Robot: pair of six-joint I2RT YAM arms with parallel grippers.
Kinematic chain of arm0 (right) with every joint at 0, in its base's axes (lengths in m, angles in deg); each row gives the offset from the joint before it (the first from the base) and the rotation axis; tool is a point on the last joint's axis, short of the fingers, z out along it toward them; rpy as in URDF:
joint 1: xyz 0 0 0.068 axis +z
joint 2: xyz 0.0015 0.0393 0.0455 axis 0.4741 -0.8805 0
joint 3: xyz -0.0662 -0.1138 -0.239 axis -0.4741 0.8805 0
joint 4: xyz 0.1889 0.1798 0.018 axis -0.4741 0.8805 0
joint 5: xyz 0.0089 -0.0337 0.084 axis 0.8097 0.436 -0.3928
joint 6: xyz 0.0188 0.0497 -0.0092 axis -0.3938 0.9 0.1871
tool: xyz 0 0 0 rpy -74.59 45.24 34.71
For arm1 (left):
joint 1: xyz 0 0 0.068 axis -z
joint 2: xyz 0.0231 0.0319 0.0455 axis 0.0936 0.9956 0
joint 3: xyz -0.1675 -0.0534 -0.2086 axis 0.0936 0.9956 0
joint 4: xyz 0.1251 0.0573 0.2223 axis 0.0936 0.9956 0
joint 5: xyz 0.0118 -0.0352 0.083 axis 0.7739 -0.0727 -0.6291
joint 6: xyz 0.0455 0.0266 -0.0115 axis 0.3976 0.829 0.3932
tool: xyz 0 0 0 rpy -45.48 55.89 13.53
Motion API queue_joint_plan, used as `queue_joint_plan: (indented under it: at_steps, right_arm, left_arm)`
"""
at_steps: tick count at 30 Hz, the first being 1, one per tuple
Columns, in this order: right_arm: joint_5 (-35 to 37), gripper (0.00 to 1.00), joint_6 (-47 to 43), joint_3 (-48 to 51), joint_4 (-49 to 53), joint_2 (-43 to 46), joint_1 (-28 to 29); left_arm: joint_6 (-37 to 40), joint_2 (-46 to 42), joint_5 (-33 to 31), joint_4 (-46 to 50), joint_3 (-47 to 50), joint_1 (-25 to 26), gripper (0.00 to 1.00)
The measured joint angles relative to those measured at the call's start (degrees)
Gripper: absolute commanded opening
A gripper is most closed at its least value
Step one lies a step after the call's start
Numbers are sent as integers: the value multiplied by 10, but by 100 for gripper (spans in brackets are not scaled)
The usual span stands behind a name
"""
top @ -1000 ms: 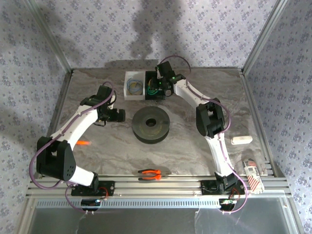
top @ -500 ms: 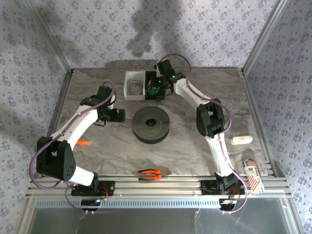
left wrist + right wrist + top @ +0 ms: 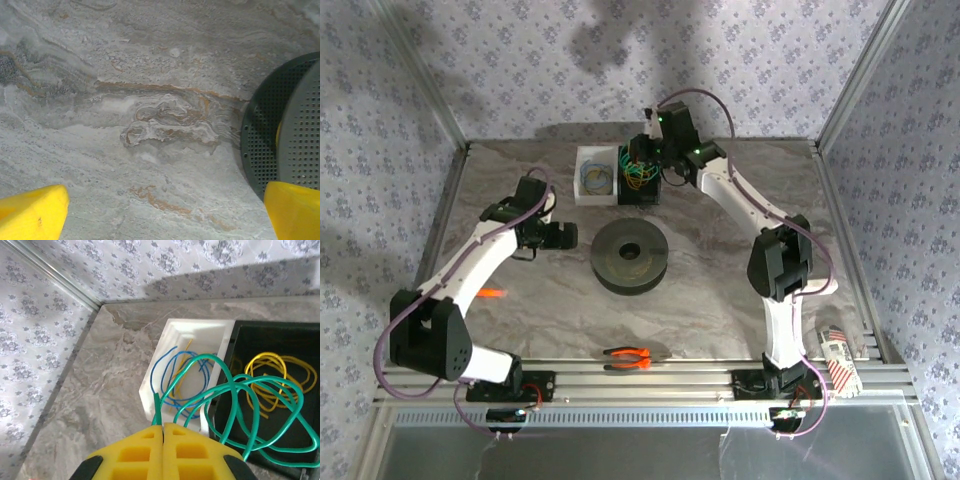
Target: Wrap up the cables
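One green cable (image 3: pixel 231 385), looks light and springy, pinched near its end by right gripper (image 3: pixel 163 432); left gripper (image 3: pixel 165 210) jaws spread wide.

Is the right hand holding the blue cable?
No, the right hand is shut on the green cable; the blue cable lies in the white tray.

Matt worktop (image 3: pixel 720 260), glossy green cable (image 3: pixel 235 405).
The worktop is surfaced in veined grey stone pattern without shine; the spool (image 3: pixel 280 125) is finished in dull, perforated dark plastic; the green cable is sheathed in smooth plastic; the white tray (image 3: pixel 172 340) is moulded in smooth plastic; the near rail (image 3: pixel 650 385) is made of ribbed bare metal.
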Motion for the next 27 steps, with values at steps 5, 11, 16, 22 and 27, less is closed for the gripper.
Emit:
queue_joint_plan:
  at_steps: [5, 11, 16, 22, 27]
  right_arm:
    - [-41, 0, 67, 100, -45, 47, -3]
    - [-90, 0, 172, 212, -120, 161, -24]
    - [-116, 0, 303, 291, -227, 262, -63]
    - [-117, 0, 440, 331, -288, 300, -80]
    - [-114, 0, 510, 376, -322, 310, -69]
  left_arm:
    - [-2, -41, 36, -30, 10, 0, 100]
    - [-17, -78, 118, -115, 40, 0, 100]
    - [-38, -90, 185, -182, 71, 0, 100]
    - [-85, -101, 244, -286, 93, 2, 100]
    - [-103, -100, 261, -405, 124, 16, 100]
